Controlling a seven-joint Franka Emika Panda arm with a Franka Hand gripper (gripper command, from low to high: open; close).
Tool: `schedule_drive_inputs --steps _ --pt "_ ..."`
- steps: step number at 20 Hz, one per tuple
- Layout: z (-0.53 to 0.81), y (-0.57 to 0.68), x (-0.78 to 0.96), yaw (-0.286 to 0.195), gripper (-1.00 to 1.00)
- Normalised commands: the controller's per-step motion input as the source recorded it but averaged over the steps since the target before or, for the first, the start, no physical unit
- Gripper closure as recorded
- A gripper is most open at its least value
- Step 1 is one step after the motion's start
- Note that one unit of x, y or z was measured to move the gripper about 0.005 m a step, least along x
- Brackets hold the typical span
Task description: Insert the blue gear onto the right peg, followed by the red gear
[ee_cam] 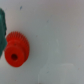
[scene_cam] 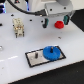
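Observation:
The blue gear [scene_cam: 50, 52] lies flat on the right half of the pale, dark-rimmed base plate [scene_cam: 33, 59]. The right peg stands through the blue gear. A thin pin [scene_cam: 36, 53] stands on the plate's left half. At the back of the white table the smaller red gear [scene_cam: 59, 24] rests. My gripper [scene_cam: 56, 22] hangs over it, open, with one dark finger [scene_cam: 46, 22] on either side of the gear and apart from it. In the wrist view the red gear [ee_cam: 16, 48] shows its centre hole, beside a blurred teal shape [ee_cam: 2, 27] at the picture's edge.
A beige, frame-like part [scene_cam: 18, 28] stands on the table toward the exterior view's left. The table's near edge runs along the bottom of that view, and a dark gap lies past its right edge.

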Motion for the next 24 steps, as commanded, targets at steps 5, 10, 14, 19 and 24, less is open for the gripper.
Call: schedule_drive_inputs --steps 5,10,14,19,24 --pt "-0.05 0.46 -0.38 0.0 -1.0" --pt "-0.2 0.32 -0.36 0.0 -1.0" --pt "-0.37 0.2 -0.35 0.0 -1.0" --pt "-0.38 0.05 -0.37 0.0 -1.0" --pt "-0.39 -0.02 -0.39 0.0 -1.0"
